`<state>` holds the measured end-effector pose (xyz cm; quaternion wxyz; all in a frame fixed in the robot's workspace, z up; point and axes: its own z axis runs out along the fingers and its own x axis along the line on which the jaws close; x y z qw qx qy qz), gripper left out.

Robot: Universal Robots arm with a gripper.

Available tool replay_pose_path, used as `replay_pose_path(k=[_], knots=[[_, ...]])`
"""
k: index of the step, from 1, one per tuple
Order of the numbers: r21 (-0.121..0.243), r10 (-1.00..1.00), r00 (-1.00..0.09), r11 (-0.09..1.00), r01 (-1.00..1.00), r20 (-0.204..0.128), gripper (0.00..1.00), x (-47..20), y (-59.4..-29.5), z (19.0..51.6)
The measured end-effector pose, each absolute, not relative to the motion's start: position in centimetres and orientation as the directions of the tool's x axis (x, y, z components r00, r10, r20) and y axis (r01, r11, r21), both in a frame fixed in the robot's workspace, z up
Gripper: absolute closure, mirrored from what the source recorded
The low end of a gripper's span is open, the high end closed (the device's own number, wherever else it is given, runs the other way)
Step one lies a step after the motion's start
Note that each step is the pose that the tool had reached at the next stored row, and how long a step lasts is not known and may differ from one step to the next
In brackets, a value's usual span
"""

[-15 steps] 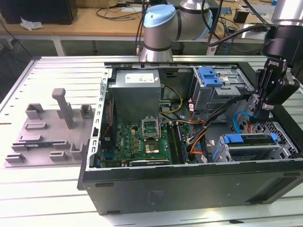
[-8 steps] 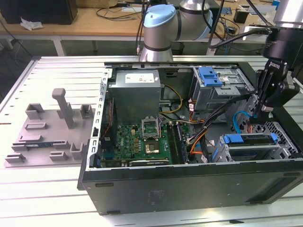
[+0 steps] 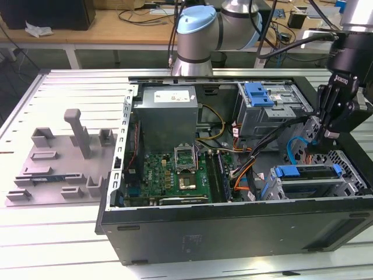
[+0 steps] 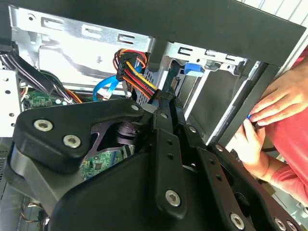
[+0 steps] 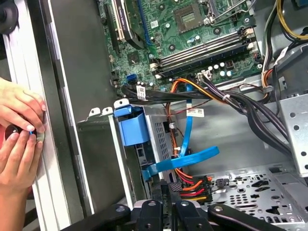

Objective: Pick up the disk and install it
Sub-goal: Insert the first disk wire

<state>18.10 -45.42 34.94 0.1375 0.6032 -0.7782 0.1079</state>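
**Clenched claw hangs over the seated disk**

In the exterior view the claw (image 3: pixel 322 140) hangs inside the open case (image 3: pixel 233 227), its fingers nearly closed, most likely on something thin. The disk (image 3: pixel 307 172) sits just below it, slotted on edge in a bay with its blue frame uppermost. In the first wrist view the claw (image 5: pixel 162 190) has a plug of red, yellow and orange wires (image 5: pixel 190 184) just beside its tips, and a blue flat cable (image 5: pixel 185 161) a little further out. The cage (image 3: pixel 259 96) with the blue latch stands near the claw, on the exterior view's left, and the motherboard (image 3: pixel 175 169) lies well apart. A person's hands (image 5: pixel 19 134) pinch something small at the case's outer edge, beyond the disk from the claw.
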Motion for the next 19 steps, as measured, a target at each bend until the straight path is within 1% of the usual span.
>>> replay_pose_path(k=[4, 8, 9, 10, 19], knots=[[-0.003, -0.914, -0.231, 0.244, -0.970, 0.333, 0.83, 18.0, -45.8, 35.1], [-0.002, -0.922, -0.228, 0.240, -0.971, 0.313, 0.83, 17.9, -46.1, 35.1], [-0.001, -0.925, -0.228, 0.239, -0.971, 0.306, 0.83, 17.9, -46.2, 35.2], [0.000, -0.930, -0.226, 0.236, -0.972, 0.291, 0.83, 17.8, -46.4, 35.2], [0.001, -0.940, -0.214, 0.222, -0.975, 0.264, 0.83, 17.6, -47.4, 35.3]])
